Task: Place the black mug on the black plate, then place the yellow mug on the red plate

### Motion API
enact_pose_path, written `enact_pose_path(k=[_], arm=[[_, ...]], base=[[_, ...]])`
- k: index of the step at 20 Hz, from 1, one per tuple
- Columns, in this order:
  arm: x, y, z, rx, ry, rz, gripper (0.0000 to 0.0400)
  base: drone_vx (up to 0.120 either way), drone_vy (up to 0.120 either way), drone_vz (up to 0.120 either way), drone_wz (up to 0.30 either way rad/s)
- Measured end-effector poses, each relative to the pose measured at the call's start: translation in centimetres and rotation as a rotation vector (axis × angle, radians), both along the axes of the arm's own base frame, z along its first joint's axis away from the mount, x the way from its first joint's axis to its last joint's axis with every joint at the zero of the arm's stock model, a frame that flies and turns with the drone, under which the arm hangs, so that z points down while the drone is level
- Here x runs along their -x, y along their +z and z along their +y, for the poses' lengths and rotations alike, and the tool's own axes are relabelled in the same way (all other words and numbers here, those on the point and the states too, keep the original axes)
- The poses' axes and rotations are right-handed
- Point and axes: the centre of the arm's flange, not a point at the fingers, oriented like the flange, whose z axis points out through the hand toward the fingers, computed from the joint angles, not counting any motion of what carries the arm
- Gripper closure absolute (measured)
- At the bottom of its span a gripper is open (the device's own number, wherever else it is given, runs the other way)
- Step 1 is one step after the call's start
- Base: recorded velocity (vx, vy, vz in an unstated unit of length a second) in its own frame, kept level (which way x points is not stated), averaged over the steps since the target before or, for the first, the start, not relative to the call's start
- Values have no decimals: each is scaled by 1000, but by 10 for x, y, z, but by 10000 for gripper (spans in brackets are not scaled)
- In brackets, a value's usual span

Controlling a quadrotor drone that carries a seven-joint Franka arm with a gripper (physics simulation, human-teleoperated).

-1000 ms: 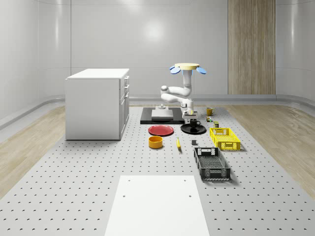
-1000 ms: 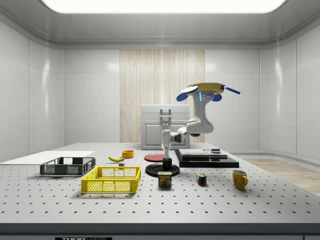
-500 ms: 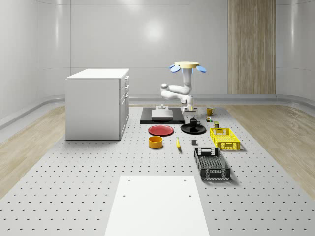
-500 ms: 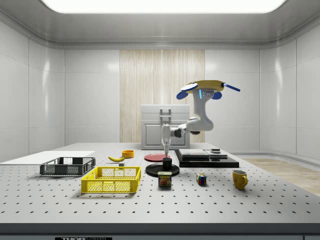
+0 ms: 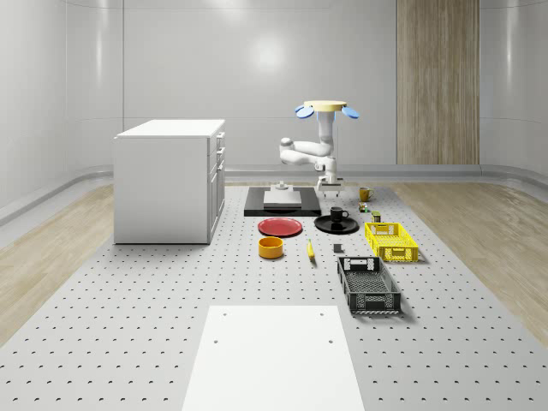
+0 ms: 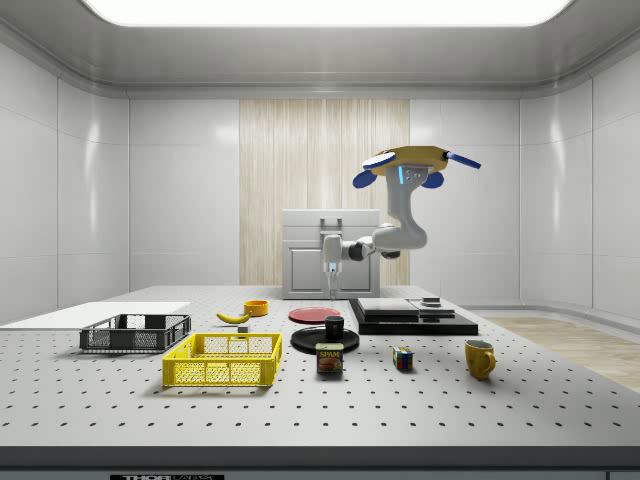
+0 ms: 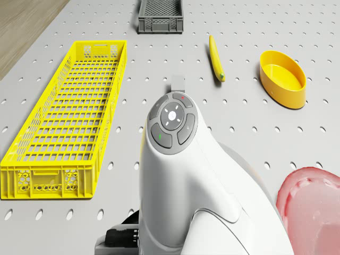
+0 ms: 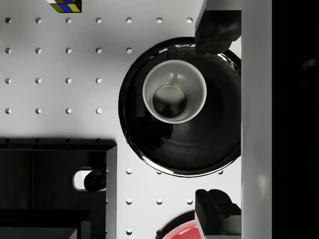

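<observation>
Change: a second ago the gripper (image 5: 330,186) was down at the black mug (image 5: 339,213); it has since risen clear, and the mug stays on the black plate (image 5: 336,225).
Whole-scene view: the drone (image 5: 326,109) hovers over the table's (image 5: 128,291) far part, behind the plates. The gripper hangs above the black mug, apart from it. The red plate (image 5: 280,227) lies just beside the black plate, bare. The yellow mug (image 5: 365,194) stands further back, near the can (image 5: 374,206).
Side view: the gripper (image 6: 331,285) is above the black mug (image 6: 334,326), well apart. The yellow mug (image 6: 479,358) stands at the view's right. The yellow crate (image 6: 223,359) and black crate (image 6: 135,333) look empty.
Drone view: the yellow crate (image 7: 69,122), banana (image 7: 215,59) and bowl (image 7: 282,78) lie below; nothing is in the bowl.
Wrist view: the fingers (image 8: 217,26) are spread wide, holding nothing; the black mug (image 8: 174,91) stands upright on the black plate (image 8: 179,149) between them, far below.
</observation>
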Motion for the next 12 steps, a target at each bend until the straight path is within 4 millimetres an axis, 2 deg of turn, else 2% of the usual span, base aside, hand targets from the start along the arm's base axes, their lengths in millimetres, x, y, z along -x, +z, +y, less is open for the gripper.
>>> enact_pose_path(k=[7, 8, 12], arm=[[0, -1, 0, 0, 0, 0, 0], [0, -1, 0, 0, 0, 0, 0], [0, -1, 0, 0, 0, 0, 0]], base=[[0, 0, 114, 0], [0, 0, 0, 0], [-120, 0, 0, 0]])
